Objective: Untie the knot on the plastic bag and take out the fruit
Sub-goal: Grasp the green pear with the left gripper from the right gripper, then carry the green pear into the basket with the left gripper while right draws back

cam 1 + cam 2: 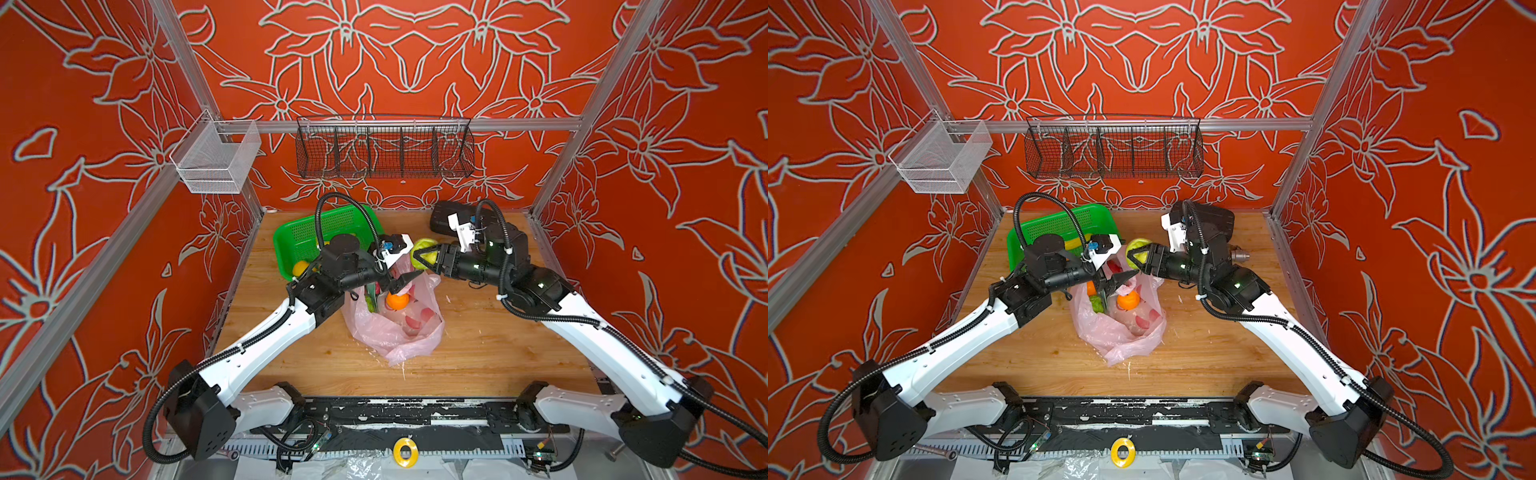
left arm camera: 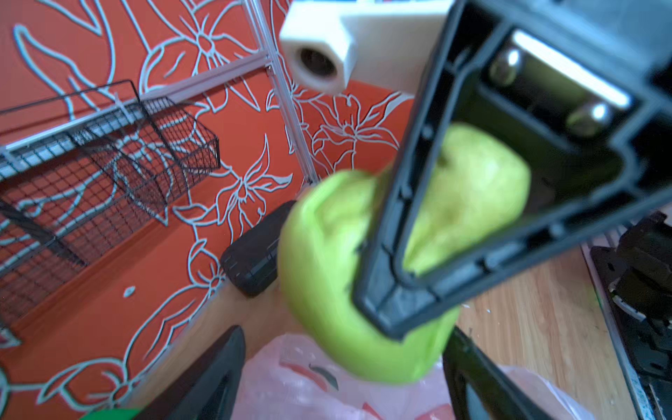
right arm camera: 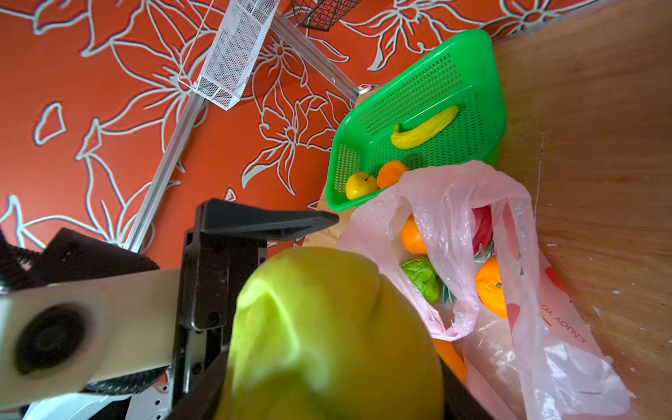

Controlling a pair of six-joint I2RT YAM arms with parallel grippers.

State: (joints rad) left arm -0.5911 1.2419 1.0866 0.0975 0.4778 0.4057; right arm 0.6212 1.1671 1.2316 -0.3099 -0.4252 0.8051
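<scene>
Red walls (image 1: 415,62) with pale flowers stand all round a wood table (image 1: 498,353). Two white and black arms reach in from the near side, the left arm (image 1: 257,349) and the right arm (image 1: 602,345). A black wire basket (image 1: 384,151) hangs on the back wall, and a white mesh basket (image 1: 216,162) hangs on the left.

The pink bag (image 1: 395,336) lies in the middle of the table, between the two arms. Its mouth is open and its handles are loose. A green basket (image 1: 299,237) sits at the back left, just beside the bag. A black thing (image 1: 442,216) lies at the back of the table, behind the right arm.

The right gripper (image 1: 420,258) is squeezed tight on a green fruit (image 1: 424,246) and holds it by the far end of the bag. The left gripper (image 1: 407,282) is spread wide with nothing in it. It is over the mouth of the bag, close to the green fruit.

Inside the bag the right wrist view shows oranges (image 3: 491,287), a bumpy green fruit (image 3: 422,278) and a pink-red fruit (image 3: 482,225). In the green basket lie a banana (image 3: 425,127), a yellow fruit (image 3: 360,185) and one more orange (image 3: 391,172). A yellow ring (image 1: 406,453) lies at the near edge, in front of the table
</scene>
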